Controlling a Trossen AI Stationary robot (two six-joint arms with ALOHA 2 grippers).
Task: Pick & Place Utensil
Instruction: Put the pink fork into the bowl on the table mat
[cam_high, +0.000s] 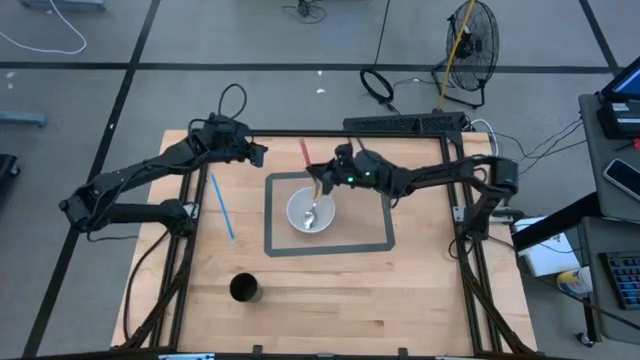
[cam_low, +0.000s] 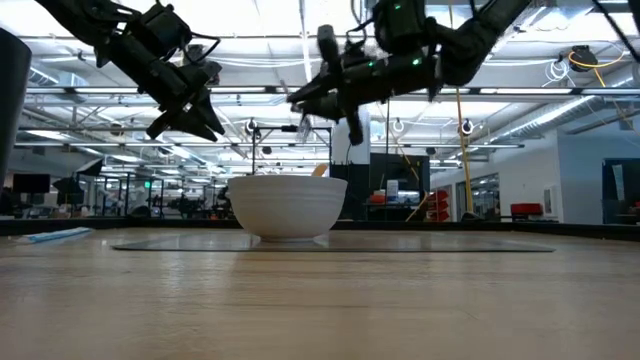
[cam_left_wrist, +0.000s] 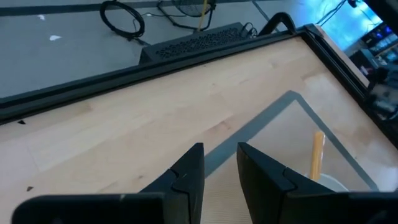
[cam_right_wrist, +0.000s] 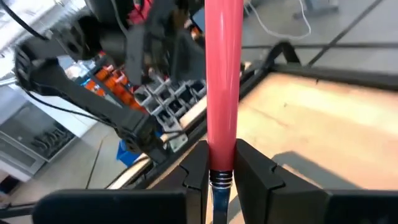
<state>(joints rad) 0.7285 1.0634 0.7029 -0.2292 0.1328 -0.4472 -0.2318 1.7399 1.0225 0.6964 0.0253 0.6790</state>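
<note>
**Q:** Which step of the task does the figure show?

**A:** The carrying step, by my reading. The right gripper (cam_high: 318, 176) is closed on a red-handled utensil (cam_right_wrist: 222, 81); the right wrist view shows both fingers pressed to the handle just above its metal collar. Seen from above, the handle (cam_high: 304, 152) points away from the white bowl (cam_high: 310, 211), and the gripper hangs over the bowl's far rim. The working end of the utensil is hidden by the gripper.

**Q:** What does the bowl hold?

**A:** A spoon (cam_high: 312, 214) lies inside it, and a yellowish handle (cam_left_wrist: 318, 154) rises from it in the left wrist view. The bowl stands within a grey outlined square (cam_high: 383, 214) on the wooden table (cam_high: 420, 290).

**Q:** And the other arm?

**A:** The left gripper (cam_high: 258, 152) waits above the table's far edge, fingers partly apart, holding nothing.

**Q:** What does the next move require?

**A:** Probably lowering the utensil inside the rim, clear of the spoon, then opening. A blue straw (cam_high: 222, 205) and a dark cup (cam_high: 245, 289) lie well apart from the bowl.
</note>
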